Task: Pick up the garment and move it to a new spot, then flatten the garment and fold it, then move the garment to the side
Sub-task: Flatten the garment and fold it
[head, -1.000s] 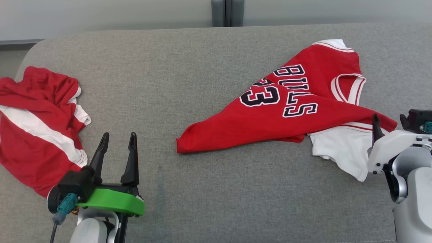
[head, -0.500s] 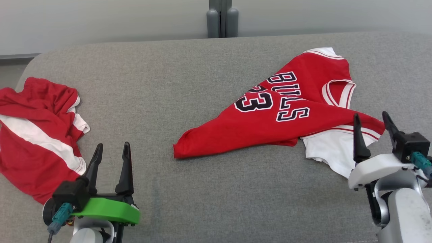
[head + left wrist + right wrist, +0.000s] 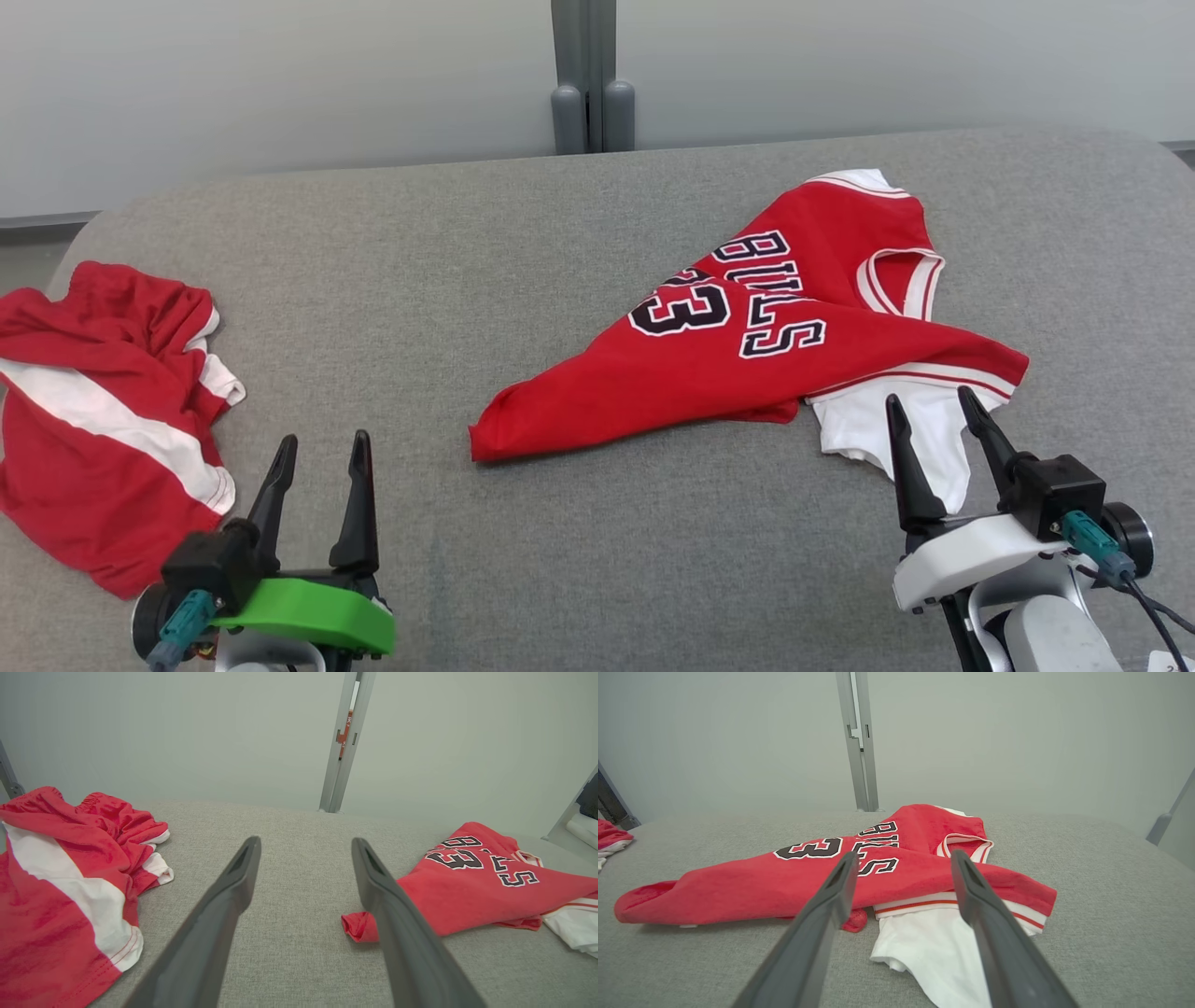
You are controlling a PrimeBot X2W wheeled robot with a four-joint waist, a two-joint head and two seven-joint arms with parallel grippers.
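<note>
Your red jersey (image 3: 747, 373) sits bunched right of centre on the grey surface (image 3: 467, 280) and looks light and floppy, so I'd pinch its near white edge with the right pincer (image 3: 929, 399), which, like the left pincer (image 3: 324, 437), is spread apart and empty.

Grey fabric surface (image 3: 467, 280). Carries a loosely folded red jersey (image 3: 709, 383) at right. Bears a crumpled red-and-white garment (image 3: 93, 448) at left.

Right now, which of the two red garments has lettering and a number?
The jersey on the robot's right, printed BULLS and 23. The crumpled red garment on the left shows just a white stripe.
</note>
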